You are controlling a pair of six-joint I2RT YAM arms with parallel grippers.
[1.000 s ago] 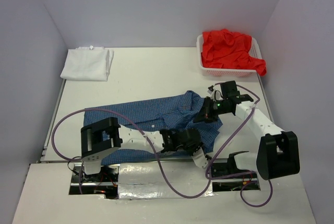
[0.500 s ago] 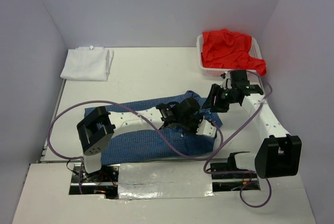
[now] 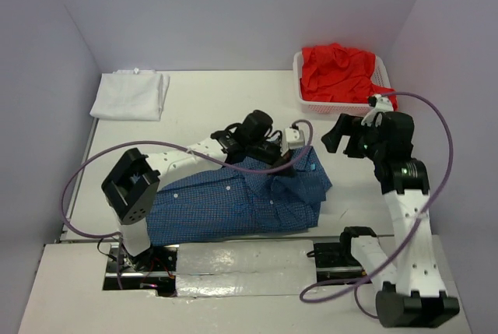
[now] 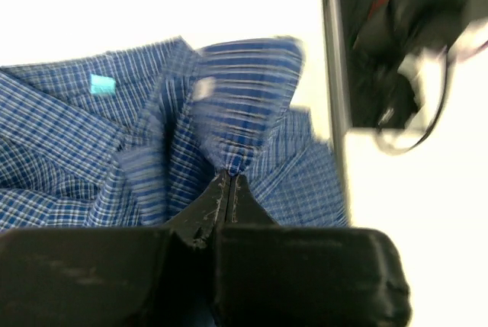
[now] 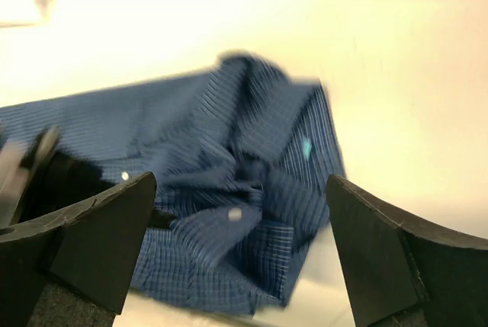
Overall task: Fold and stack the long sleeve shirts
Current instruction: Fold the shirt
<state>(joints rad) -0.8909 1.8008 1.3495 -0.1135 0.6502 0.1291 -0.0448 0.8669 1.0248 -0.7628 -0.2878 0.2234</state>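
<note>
The blue checked long sleeve shirt (image 3: 226, 205) lies partly folded on the table's near middle. My left gripper (image 3: 291, 150) is shut on a raised fold of its cloth near the collar end; the wrist view shows the fingertips (image 4: 231, 181) pinching the checked fabric (image 4: 91, 152). My right gripper (image 3: 343, 135) hangs open above the table just right of the shirt, with nothing between its fingers (image 5: 99, 235); the blue shirt (image 5: 229, 152) lies to its left. A folded white shirt (image 3: 130, 94) rests at the far left. A red shirt (image 3: 342, 73) is bunched in the basket.
The white mesh basket (image 3: 299, 93) stands at the far right corner. Purple cables loop from both arms, one over the shirt's right part. Grey walls close in the table on three sides.
My right gripper opened, let go of the shirt and rose away to the right. My left gripper carried its pinched edge from the near side up across the shirt toward the far side.
</note>
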